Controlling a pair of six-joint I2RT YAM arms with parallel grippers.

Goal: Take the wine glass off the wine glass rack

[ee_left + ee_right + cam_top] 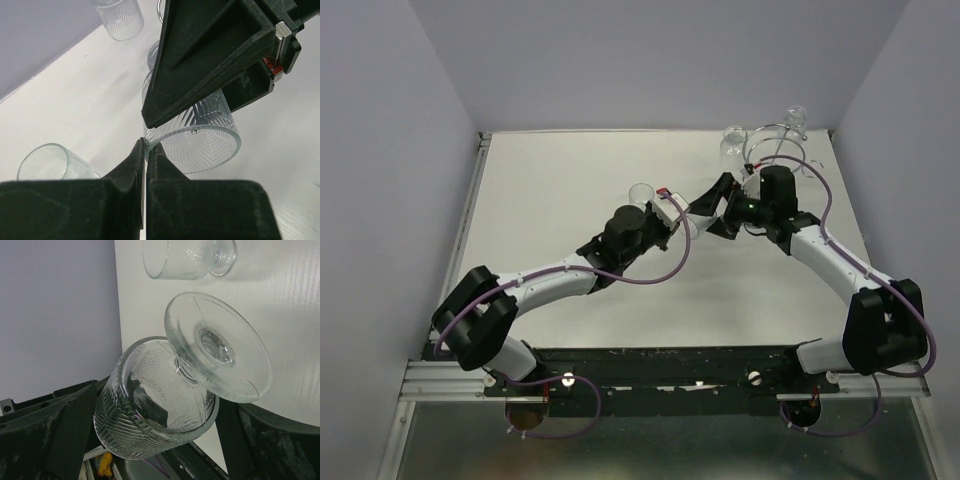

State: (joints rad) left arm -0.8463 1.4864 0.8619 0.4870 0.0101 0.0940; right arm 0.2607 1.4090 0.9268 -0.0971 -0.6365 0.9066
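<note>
1. The wine glass (pixel 155 410) is clear, with a pressed herringbone pattern on its bowl, a short stem and a broad round foot.
2. It is off the wine glass rack (pixel 772 135), tilted in the air near the middle of the top external view.
3. The right gripper (pixel 160 400) is open around it. Its matte black fingers (pixel 65 435) are spread wide on either side of the bowl.
4. The left gripper (pixel 145 150) is clenched, with its black fingertips pressed together right at the glass's open rim. They hold it there.
5. The rack is thin, shiny chrome wire with a looped ring. It stands at the upper right of the white table (pixel 570 180).
6. Two more glasses (pixel 733 140) (pixel 796 118) sit at the rack's ring.
7. Another patterned tumbler-like glass (pixel 50 162) is at the lower left of the left wrist view. From above, it shows beside the left arm.
8. Only the right wrist view shows the held glass's foot, which faces that camera with a faint seam line across it.
9. Only the left wrist view looks at the glass's mouth.
10. The top external view shows both arms meeting, but the held glass is hard to make out there.
</note>
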